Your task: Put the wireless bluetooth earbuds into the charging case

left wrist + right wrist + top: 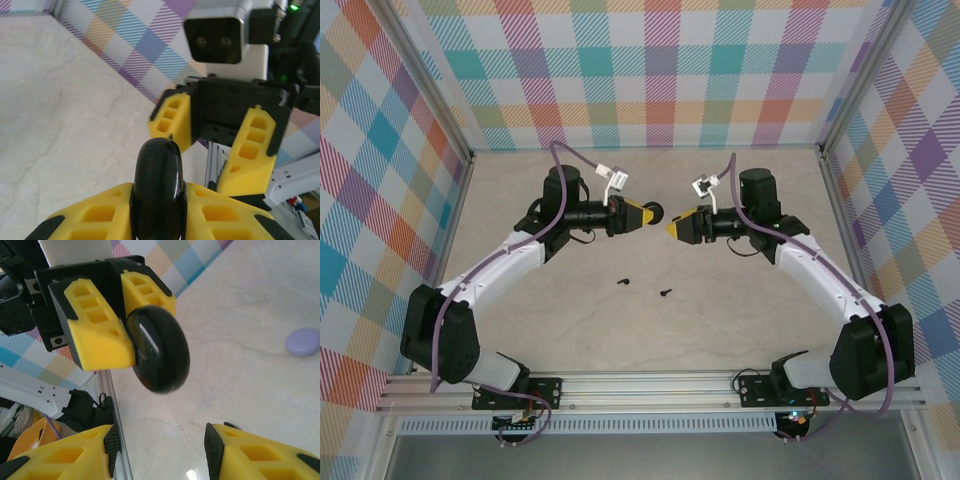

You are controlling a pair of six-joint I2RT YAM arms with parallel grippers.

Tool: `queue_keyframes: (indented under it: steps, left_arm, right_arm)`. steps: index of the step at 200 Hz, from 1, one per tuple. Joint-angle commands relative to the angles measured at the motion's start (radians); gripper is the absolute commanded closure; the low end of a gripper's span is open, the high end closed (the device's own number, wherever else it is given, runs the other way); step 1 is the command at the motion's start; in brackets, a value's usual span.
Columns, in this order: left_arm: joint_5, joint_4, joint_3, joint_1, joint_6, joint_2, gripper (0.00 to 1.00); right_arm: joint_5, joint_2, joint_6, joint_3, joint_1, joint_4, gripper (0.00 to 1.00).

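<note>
Nearest me, two black earbuds (624, 282) lie loose on the desk (570, 330), on the arm-base side of the black case (654, 211), so nothing looks seated yet. Beyond them the left jaws clamp that case, its lid seemingly closed. Just beside it, the right jaws stand wide and empty.

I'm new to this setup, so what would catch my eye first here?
A glossy black case, gripped in the left jaws above mid-table, faces the open right jaws. Two black earbuds lie on the table nearer the bases, and a lilac case rests on it in the right wrist view.
</note>
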State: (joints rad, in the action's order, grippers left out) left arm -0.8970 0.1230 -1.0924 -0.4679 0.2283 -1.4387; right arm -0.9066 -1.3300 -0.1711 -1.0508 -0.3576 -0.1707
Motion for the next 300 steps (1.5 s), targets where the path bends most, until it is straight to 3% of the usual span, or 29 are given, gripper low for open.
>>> queue_keyframes:
  steps: [1,144,190,220,265,300]
  left_arm:
    - [-0.039,-0.016,-0.029,-0.028,-0.066,0.048,0.74]
    - [-0.039,-0.092,-0.081,-0.077,-0.108,0.074,0.74]
    - [-0.026,-0.1,-0.083,-0.081,-0.107,0.069,0.74]
    - [0.001,-0.13,-0.092,-0.081,-0.11,0.061,0.74]
    - [0.05,-0.186,-0.098,-0.078,-0.115,0.055,0.57]
    - [0.015,-0.183,-0.095,-0.075,-0.105,0.049,0.54]
  right_arm:
    - [-0.114,0.006,0.054,-0.055,-0.001,-0.022,0.49]
    - [-0.22,-0.009,0.156,-0.149,-0.046,-0.098,0.59]
    - [-0.224,-0.016,0.161,-0.164,-0.058,-0.106,0.66]
    - [-0.204,-0.017,0.166,-0.172,-0.06,-0.118,0.76]
    - [-0.128,0.016,0.161,-0.164,-0.06,-0.115,0.78]
    - [-0.115,0.023,0.148,-0.168,-0.058,-0.107,0.78]
